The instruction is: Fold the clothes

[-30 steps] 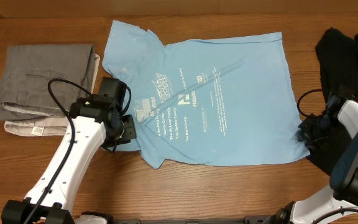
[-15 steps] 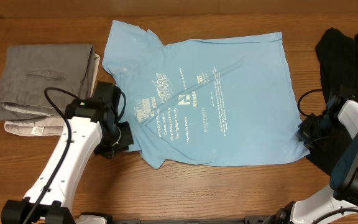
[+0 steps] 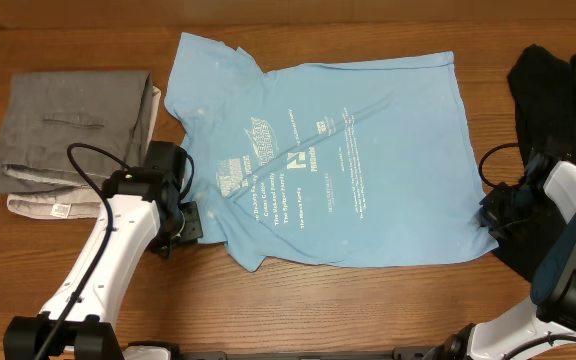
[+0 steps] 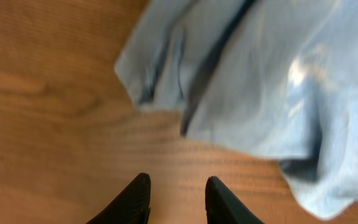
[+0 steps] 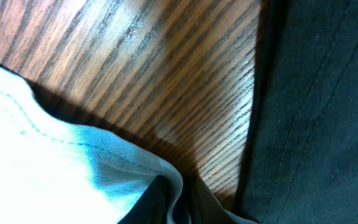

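The clothes are a light blue T-shirt [image 3: 368, 150] spread flat on the wooden table [image 3: 368, 300], its white logos and text facing up. My left gripper [image 3: 190, 220] sits just left of the shirt's lower-left sleeve. In the left wrist view it [image 4: 177, 179] is open over bare wood, with nothing between its fingers and the sleeve [image 4: 278, 81] lying ahead. At the shirt's lower-right hem corner, my right gripper [image 3: 488, 213] is shut. The right wrist view shows it [image 5: 178, 186] pinching a fold of the blue hem [image 5: 42, 155].
A stack of folded grey clothes [image 3: 68, 130] lies at the left, close to my left arm. A black garment [image 3: 558, 100] lies at the right edge, right beside the right gripper [image 5: 316, 93].
My left gripper has let go of the sleeve, opened and drawn back to the left off the shirt. The right gripper has held still on the hem.
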Robot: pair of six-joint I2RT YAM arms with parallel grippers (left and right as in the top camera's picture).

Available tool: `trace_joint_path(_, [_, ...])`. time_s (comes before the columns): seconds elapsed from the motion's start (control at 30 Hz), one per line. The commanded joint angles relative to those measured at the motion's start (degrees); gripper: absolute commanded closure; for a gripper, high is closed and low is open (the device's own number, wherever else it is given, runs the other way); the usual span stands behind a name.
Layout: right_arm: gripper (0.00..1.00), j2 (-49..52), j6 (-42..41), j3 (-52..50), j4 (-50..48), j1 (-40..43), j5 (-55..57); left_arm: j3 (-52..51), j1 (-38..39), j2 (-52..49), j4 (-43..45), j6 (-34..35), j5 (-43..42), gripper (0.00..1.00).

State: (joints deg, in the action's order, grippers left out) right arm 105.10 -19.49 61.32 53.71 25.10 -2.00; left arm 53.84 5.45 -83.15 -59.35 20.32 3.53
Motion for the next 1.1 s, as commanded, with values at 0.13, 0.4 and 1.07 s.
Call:
trace_joint_path(0.13, [0.83, 1.64, -0.24, -1.60, -2.19, -0.31, -3.45, -2.97, -0.44, -3.91, 5.75, -9.22, -1.33, 0.66])
trace_joint_path(0.4, [0.80, 1.64, -0.26, -1.60, -2.51, -0.31, -3.69, -2.21, -0.15, -6.82, 7.56, -10.01, -3.45, 0.72])
trace_joint_path(1.07, [0.80, 1.64, -0.24, -1.60, -2.45, -0.31, -3.67, -0.63, -0.02, -6.75, 14.23, -5.57, -11.93, 0.87])
